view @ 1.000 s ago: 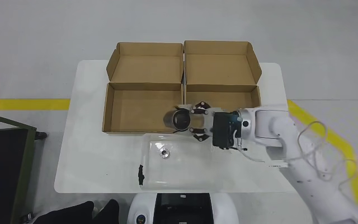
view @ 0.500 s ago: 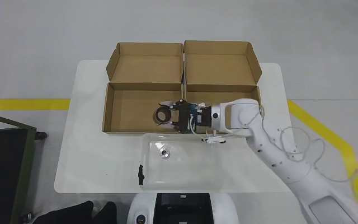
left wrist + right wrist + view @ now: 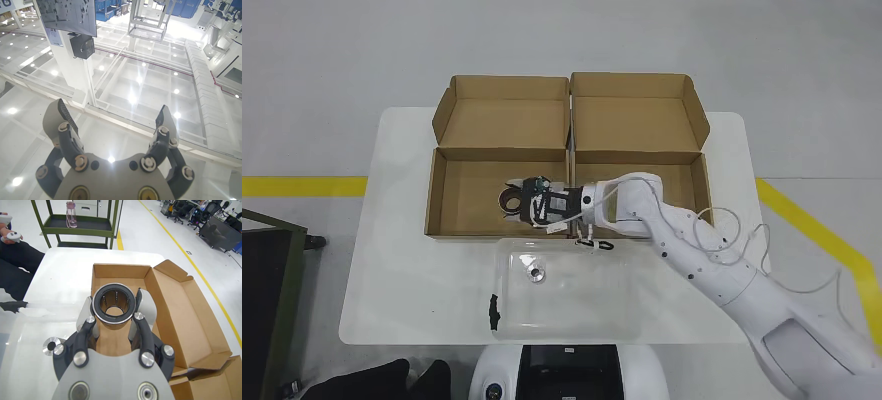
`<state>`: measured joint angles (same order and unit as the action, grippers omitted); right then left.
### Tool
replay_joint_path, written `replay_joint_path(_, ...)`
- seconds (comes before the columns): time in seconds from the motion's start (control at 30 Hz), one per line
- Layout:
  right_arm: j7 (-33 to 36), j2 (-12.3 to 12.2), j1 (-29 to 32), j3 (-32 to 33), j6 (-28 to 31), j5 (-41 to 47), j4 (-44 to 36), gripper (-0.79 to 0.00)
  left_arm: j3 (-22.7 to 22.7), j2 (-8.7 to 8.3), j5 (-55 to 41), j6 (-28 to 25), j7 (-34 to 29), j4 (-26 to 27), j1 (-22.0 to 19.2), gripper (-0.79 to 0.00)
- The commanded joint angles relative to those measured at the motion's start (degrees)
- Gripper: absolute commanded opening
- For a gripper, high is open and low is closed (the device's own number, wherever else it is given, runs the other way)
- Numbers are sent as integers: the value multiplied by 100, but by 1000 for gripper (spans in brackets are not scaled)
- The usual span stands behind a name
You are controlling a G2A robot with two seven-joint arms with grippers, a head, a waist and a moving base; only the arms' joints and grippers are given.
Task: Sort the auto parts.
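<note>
My right gripper [image 3: 114, 306] is shut on a metal cylindrical bearing [image 3: 114, 306] with a black rim and ball rows inside. In the top view the bearing [image 3: 512, 199] hangs over the inside of the left cardboard box [image 3: 467, 200], with the right gripper [image 3: 525, 200] just to the right of it. A small silver disc part [image 3: 534, 270] lies in the clear plastic tray [image 3: 622, 300] near the table's front; the same disc [image 3: 49, 346] shows beside the gripper. My left gripper [image 3: 113, 117] is open with nothing between its fingers and points up at a ceiling.
A second open cardboard box [image 3: 682, 175] stands right of the first, both with lids folded back. A black piece [image 3: 492, 310] sits at the tray's left end. A green shelf cart [image 3: 75, 224] stands beyond the table.
The right arm has carried the bearing leftward from the seam between the boxes to a spot over the left box's interior.
</note>
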<state>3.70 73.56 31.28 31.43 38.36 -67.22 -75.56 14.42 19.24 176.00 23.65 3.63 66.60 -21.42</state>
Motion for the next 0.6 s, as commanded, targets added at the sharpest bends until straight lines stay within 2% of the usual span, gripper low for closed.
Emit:
replay_joint_path(0.0, 39, 99, -79, -108, -98, -16, 161, -785, 0, 0, 0, 0, 0, 0, 0, 0)
replay_joint_path(0.57, 149, 931, -486, -700, -333, 191, 1545, -785, 0, 0, 0, 0, 0, 0, 0, 0)
